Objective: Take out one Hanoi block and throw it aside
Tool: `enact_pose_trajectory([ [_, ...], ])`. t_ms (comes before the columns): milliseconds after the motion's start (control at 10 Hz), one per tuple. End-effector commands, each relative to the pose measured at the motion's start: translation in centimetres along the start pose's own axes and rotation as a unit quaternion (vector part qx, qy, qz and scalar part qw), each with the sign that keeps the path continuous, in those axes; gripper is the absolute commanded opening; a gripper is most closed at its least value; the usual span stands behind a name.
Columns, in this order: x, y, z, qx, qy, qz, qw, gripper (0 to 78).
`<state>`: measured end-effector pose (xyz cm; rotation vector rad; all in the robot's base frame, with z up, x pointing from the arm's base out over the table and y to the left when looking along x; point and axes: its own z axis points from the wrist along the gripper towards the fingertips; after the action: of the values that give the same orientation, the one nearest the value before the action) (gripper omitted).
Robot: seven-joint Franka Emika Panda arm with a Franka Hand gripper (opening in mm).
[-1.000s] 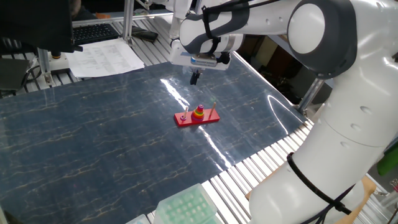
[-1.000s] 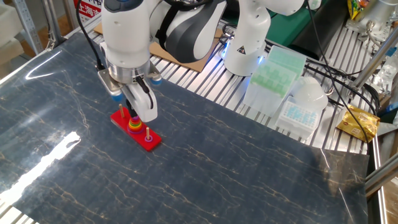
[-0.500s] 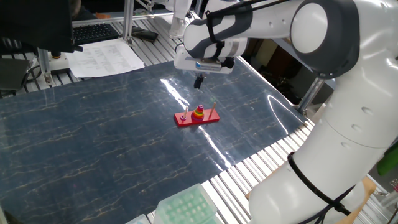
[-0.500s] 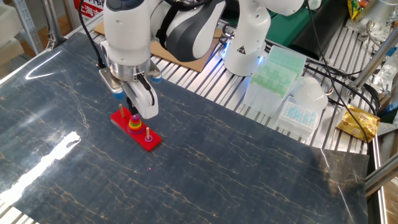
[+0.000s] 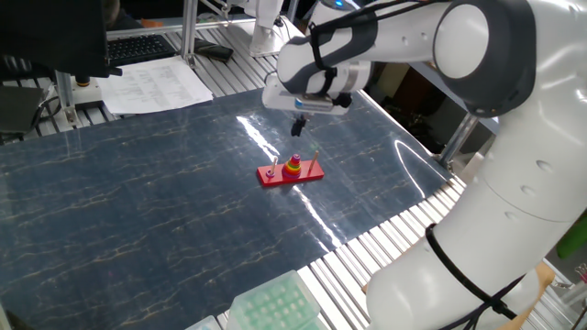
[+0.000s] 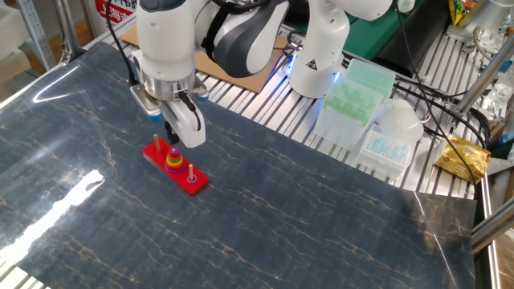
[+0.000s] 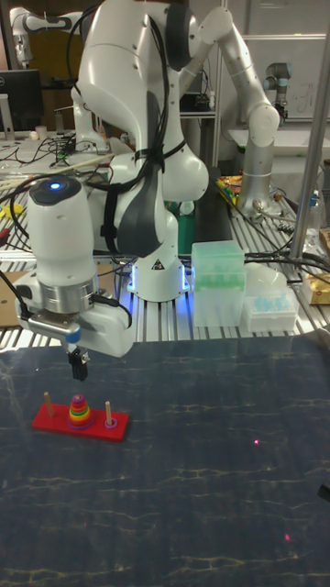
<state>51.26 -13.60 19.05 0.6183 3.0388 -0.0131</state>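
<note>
The Hanoi block [image 7: 80,399] is a tiny magenta ring on top of the coloured ring stack [image 5: 293,167] on the middle peg of a flat red base [image 7: 101,427]. The stack also shows in the other fixed view, as the ring stack [image 6: 173,159]. My gripper [image 7: 79,370] hangs a short way above the stack, apart from it. Its dark fingers look pressed together with nothing between them. In one fixed view the gripper [image 5: 298,128] sits above and slightly behind the stack. In the other fixed view the gripper [image 6: 172,140] is partly hidden by its own white body.
Two thin pegs stand on the base either side of the stack, one with a small ring at its foot. Green pipette-tip boxes [image 6: 353,92] and a clear box [image 6: 388,144] sit on the slatted edge beyond the dark mat. Papers [image 5: 156,84] lie at the far corner.
The gripper has shifted sideways and a little lower. The rings and base have not moved.
</note>
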Motion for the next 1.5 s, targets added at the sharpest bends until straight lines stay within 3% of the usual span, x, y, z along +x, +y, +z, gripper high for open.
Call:
enact_pose_trajectory([
  [100,0.2,-0.8,0.4,-0.002,-0.003,-0.004,1.0000,0.0],
  [1500,1.1,-2.3,5.0,-0.026,-0.021,-0.001,0.9994,0.0],
])
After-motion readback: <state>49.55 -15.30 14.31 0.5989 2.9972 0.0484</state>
